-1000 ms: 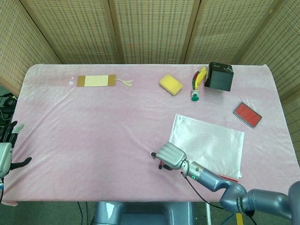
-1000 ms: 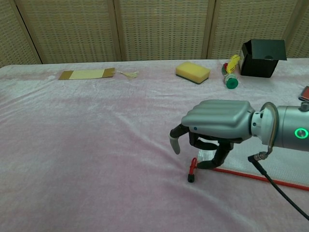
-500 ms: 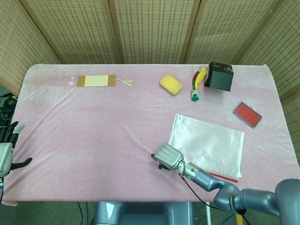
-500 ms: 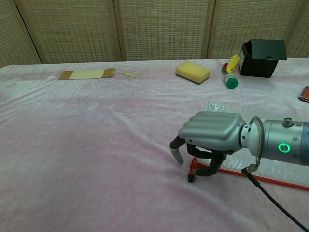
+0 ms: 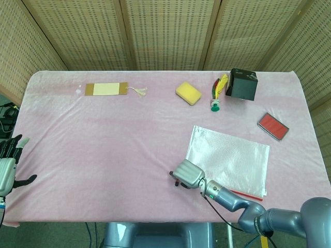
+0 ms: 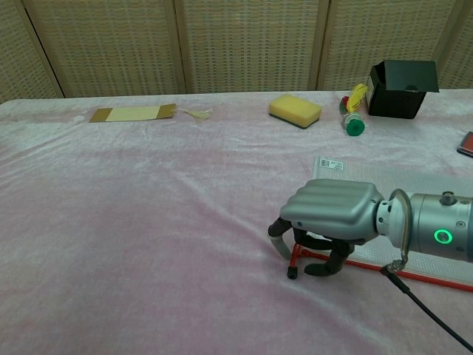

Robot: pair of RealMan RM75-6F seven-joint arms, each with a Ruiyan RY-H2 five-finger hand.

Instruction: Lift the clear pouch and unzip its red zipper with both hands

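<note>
The clear pouch [image 5: 230, 157] [image 6: 417, 181] lies flat on the pink cloth at the right, its red zipper [image 5: 249, 196] [image 6: 432, 277] along the near edge. The zipper's red pull [image 6: 293, 260] sticks out at the pouch's near left corner. My right hand [image 5: 187, 174] [image 6: 332, 214] is palm down over that corner, fingers curled to the cloth around the pull. A gap shows between thumb and fingers, so the pull is not pinched. My left hand [image 5: 8, 168] hovers open at the table's far left edge, far from the pouch and seen only in the head view.
Along the back stand a yellow sponge [image 5: 188, 93] [image 6: 295, 109], a green-capped feathered toy [image 5: 216, 98] [image 6: 352, 111] and a black box [image 5: 242, 84] [image 6: 401, 87]. A red pad [image 5: 273, 126] lies right of the pouch. A tan card [image 5: 106, 89] [image 6: 133, 113] lies back left.
My right hand has sunk lower onto the cloth and edged slightly right, its fingers curling closer around the red pull. The pouch has stayed flat. The left hand has barely moved.
</note>
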